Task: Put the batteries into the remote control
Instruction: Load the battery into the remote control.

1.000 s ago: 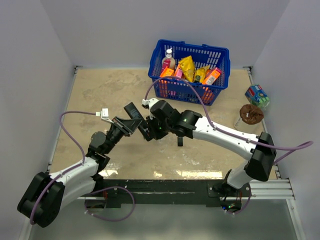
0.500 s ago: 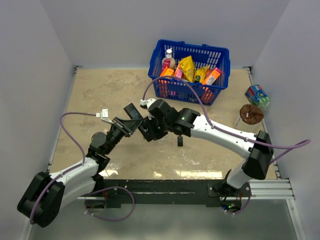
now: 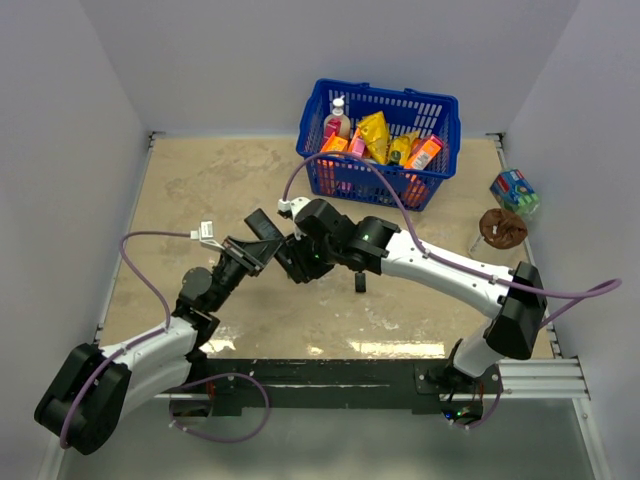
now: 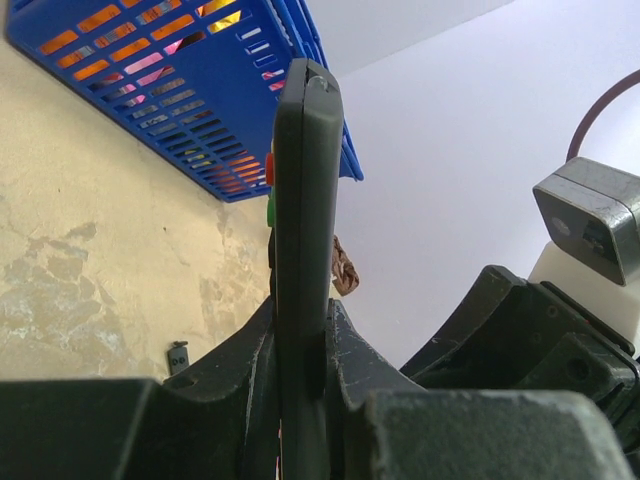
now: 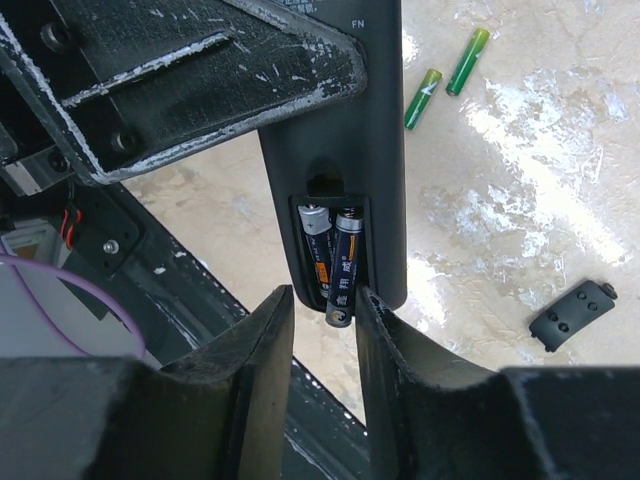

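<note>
A beige, marbled table (image 3: 200, 190) is seen, closed in by pale walls. And here is the remote control (image 5: 382, 180): it is held off the table, just left of centre in the overhead view, and runs down the middle of the right wrist view with its back turned to the camera. Its battery bay is uncovered, and two dark cells (image 5: 318, 245) are seated in it side by side; the right-hand one sticks out past the bay's lower edge.

The remote is clamped edge-on by the left gripper (image 4: 300, 335), whose fingers are pressed tight against both of its flat faces. The right gripper (image 5: 323, 330) is brought up at the bottom of its own view with its jaws parted. The tip of the protruding cell is framed between the fingertips, but a clear gap is seen on its left side, so nothing is grasped.

The green batteries (image 5: 423, 97) are left lying on the table at the upper right of the right wrist view, close together and apart from the remote. A small black plate (image 5: 572, 315) is seen flat on the table at the lower right.

Farther out, a blue basket (image 3: 370, 180) filled with colourful packets is stood at the top centre of the overhead view. A brown object (image 3: 502, 228) and a green-and-blue box (image 3: 515, 190) are placed at the right edge.
</note>
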`<state>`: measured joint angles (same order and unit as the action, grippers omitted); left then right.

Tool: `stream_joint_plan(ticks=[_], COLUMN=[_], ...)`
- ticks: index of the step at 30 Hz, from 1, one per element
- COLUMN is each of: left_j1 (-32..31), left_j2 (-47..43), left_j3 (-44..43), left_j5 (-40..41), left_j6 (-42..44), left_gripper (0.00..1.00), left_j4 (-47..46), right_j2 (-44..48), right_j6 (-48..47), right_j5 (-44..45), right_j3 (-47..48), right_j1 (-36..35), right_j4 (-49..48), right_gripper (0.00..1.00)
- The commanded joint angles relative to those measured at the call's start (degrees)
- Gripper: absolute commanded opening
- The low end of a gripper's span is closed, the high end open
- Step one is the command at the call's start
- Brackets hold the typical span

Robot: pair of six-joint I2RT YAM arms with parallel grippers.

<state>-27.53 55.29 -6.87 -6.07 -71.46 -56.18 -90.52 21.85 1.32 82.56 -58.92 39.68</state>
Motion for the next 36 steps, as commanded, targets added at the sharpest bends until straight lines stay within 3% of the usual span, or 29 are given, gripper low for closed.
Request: stream_joint_plan(ticks=[1, 13, 23, 36], left_j1=[-0.8, -0.7, -0.7, -0.7], left_j2=[-0.5, -2.1, -2.6, -2.2], left_j3=[0.6, 1.9, 2.4, 2.4], left_j5=[-1.2, 0.9, 1.6, 1.2], left_j6=[-4.9, -9.0, -11.6, -14.6], left_gripper=[0.00, 0.00, 0.00, 0.00], left_j4=[-6.2, -5.1, -5.1, -4.5], right_j2=[1.0, 1.8, 2.8, 5.7], right_j6=[-1.3, -1.6, -1.7, -1.8], right_j5=[5.4, 7.8, 4.8, 2.5], right_j3=[2.3, 3.1, 3.4, 4.4], right_j1=[0.8, 0.8, 0.8, 0.8], right_j4=[1.5, 2.9, 1.3, -3.2], right_gripper=[0.36, 0.40, 0.41, 0.58])
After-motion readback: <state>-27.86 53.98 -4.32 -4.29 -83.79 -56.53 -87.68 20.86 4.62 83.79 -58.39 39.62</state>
